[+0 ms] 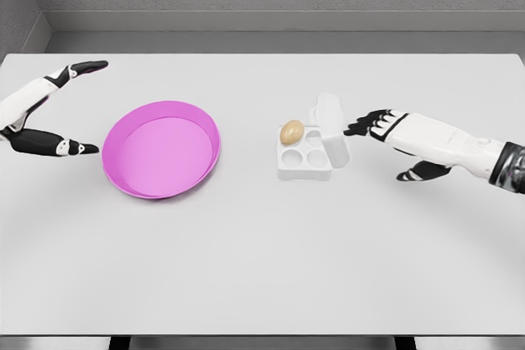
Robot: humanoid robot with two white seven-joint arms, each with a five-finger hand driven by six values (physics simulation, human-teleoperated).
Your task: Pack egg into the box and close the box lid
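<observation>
A tan egg (292, 131) sits in the back-left cup of the white egg box (303, 162), right of the table's middle. The box lid (329, 125) stands raised along the box's right side, tilted up and open. My right hand (367, 125) comes in from the right, its dark fingertips just right of the lid, fingers stretched out and holding nothing. Far to the left, my left hand (78, 108) rests with thumb and fingers spread wide, empty.
A round pink plate (162, 149) lies on the white table (262, 268) between my left hand and the box; nothing lies in it. A grey wall runs behind the table's far edge.
</observation>
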